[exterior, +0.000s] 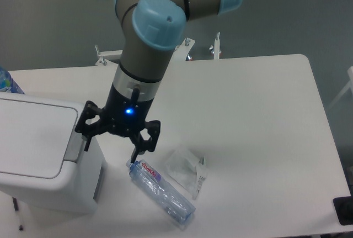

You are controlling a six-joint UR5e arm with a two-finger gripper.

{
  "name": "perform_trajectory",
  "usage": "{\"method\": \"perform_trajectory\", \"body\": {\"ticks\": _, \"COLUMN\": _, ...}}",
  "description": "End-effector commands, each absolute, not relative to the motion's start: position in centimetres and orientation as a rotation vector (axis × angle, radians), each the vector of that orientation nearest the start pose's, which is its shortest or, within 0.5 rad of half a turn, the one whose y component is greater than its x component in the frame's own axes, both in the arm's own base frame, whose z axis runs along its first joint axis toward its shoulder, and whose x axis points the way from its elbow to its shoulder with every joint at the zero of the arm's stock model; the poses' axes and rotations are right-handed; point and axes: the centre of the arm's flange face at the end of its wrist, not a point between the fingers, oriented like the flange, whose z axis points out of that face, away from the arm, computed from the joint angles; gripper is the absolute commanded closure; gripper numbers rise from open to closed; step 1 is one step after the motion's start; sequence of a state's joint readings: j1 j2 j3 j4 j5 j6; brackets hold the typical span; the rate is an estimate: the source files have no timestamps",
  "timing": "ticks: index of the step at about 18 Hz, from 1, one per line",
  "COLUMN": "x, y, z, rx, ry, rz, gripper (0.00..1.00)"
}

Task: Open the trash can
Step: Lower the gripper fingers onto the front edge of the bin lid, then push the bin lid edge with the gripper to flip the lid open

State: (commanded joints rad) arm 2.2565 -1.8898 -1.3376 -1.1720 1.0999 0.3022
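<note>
Camera view from the near side of the white desk (265,116): the trash can (38,155) sits at the near-left corner, a large white bin with its flat lid down and the grey push-bar (74,143) along the right rim of the lid. The gripper (113,140) hangs just right of that bar, with its jaws spread apart and holding nothing; the left finger (86,137) is at or just over the bin's right edge, the right finger (136,151) is above the cap end of a clear plastic bottle (161,191) that lies on the desk right of the bin. A crumpled clear wrapper (185,169) lies just right of the bottle.

The lid is not yet open, and the step in hand looks to be lining up on the push-bar. To do it well, the arm probably needs to shift a little further left so that one fingertip, or the jaws brought together, sits squarely over the middle of the grey bar, then press straight down. An off-centre push on the rounded rim could slip off, or catch the bottle.
</note>
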Motion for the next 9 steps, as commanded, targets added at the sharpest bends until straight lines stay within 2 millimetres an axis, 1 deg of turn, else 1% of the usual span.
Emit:
{"method": "perform_trajectory", "body": {"ticks": 4, "x": -27.05, "y": 61.41, "z": 47.43, "rx": -2.602, "ry": -0.404, "rz": -0.364, "gripper": 0.00}}
{"method": "perform_trajectory", "body": {"ticks": 7, "x": -26.43, "y": 61.70, "z": 47.24, "rx": -2.609, "ry": -0.391, "rz": -0.366, "gripper": 0.00}}
{"method": "perform_trajectory", "body": {"ticks": 9, "x": -26.40, "y": 61.67, "z": 47.01, "rx": -2.612, "ry": -0.390, "rz": -0.369, "gripper": 0.00}}
